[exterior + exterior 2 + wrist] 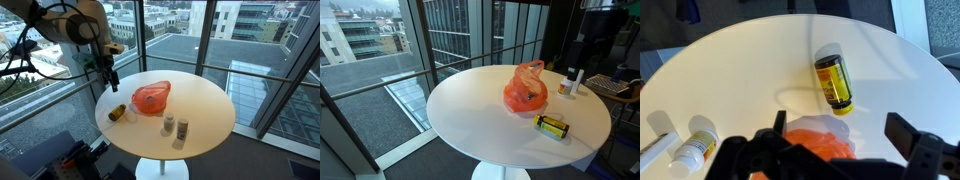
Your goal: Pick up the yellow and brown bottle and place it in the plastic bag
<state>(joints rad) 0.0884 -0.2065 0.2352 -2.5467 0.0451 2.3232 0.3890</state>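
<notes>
The yellow and brown bottle (pixel 834 81) lies on its side on the round white table (pixel 740 70); it also shows in both exterior views (pixel 118 112) (pixel 553 126). The orange plastic bag (pixel 152 97) sits near the table's middle, seen too in an exterior view (pixel 525 90) and at the bottom of the wrist view (pixel 820 140). My gripper (pixel 835 140) is open and empty, hovering above the table with the bag below its fingers and the bottle beyond them. In an exterior view it hangs over the table's edge (pixel 108 74).
Two small white bottles (pixel 174 127) stand near the table's edge, also in an exterior view (pixel 572 82) and at the wrist view's left (pixel 695 145). Glass walls surround the table. A dark plate full of holes (pixel 605 85) sits beside it.
</notes>
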